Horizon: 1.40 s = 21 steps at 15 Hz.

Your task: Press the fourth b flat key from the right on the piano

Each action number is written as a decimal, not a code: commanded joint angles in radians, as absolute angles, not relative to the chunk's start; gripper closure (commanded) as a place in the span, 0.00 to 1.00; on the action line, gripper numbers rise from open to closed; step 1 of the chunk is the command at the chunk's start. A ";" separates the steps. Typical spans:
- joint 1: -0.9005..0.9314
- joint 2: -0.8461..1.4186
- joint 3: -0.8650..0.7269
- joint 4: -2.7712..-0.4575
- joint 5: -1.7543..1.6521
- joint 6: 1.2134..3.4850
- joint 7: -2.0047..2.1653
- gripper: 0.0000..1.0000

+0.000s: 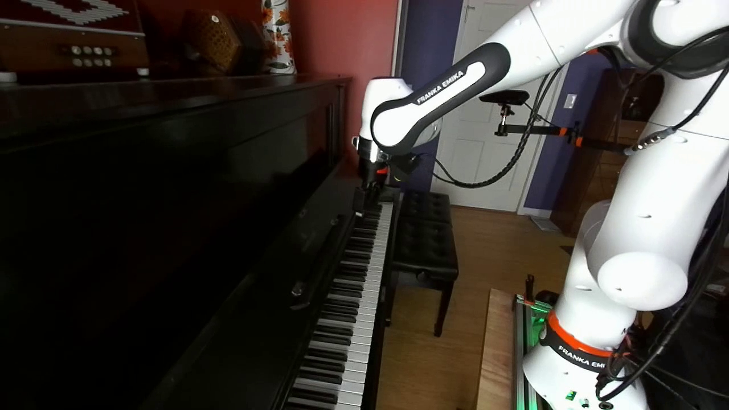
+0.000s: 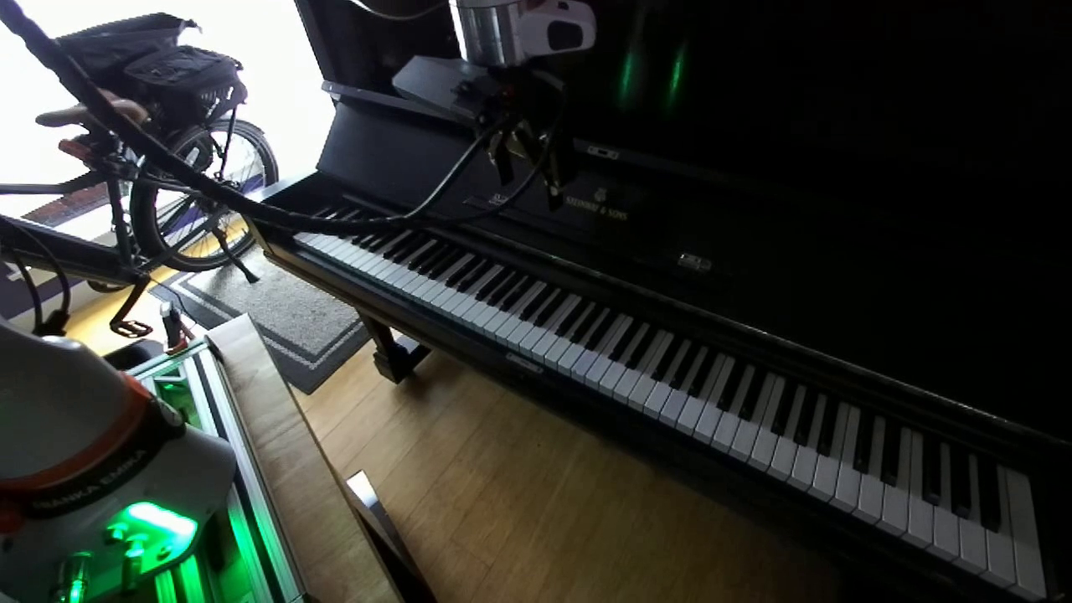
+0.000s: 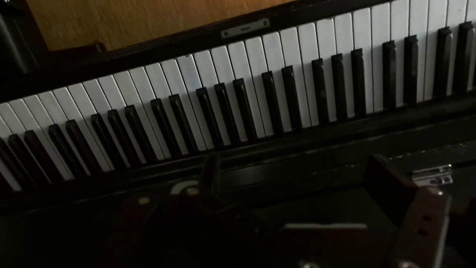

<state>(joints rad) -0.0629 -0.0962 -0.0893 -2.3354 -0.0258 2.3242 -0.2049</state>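
Note:
The glossy black piano [image 1: 239, 171] fills much of both exterior views [image 2: 796, 218]. Its long row of white and black keys [image 2: 620, 360] also shows in the wrist view [image 3: 227, 70], running slantwise across the upper part. The gripper [image 2: 529, 180] points down in front of the piano's front panel, near the lettering. In the other exterior picture the gripper [image 1: 367, 202] appears over the far part of the keys. In the wrist view the gripper's two fingers [image 3: 293, 167] are wide apart with nothing between them, and the keys lie beyond the fingertips. Contact with any key does not show.
A black bench [image 1: 426, 239] stands beside the keyboard. An accordion [image 1: 74, 42], a concertina [image 1: 225, 42] and a flowered vase [image 1: 278, 40] stand on the piano top. A bicycle [image 2: 167, 167] stands at the back. A cable [image 2: 251, 209] hangs from the arm across the keyboard's far end.

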 commanded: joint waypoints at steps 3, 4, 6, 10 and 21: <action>-0.070 0.070 -0.089 -2.224 0.038 2.243 -0.380 0.00; -0.073 0.093 -0.085 -2.215 0.050 2.236 -0.411 0.00; -0.078 0.131 -0.075 -2.201 0.069 2.227 -0.458 0.00; -0.094 0.188 -0.059 -2.189 0.123 2.226 -0.499 0.00; -0.093 0.182 -0.055 -2.197 0.093 2.246 -0.470 0.00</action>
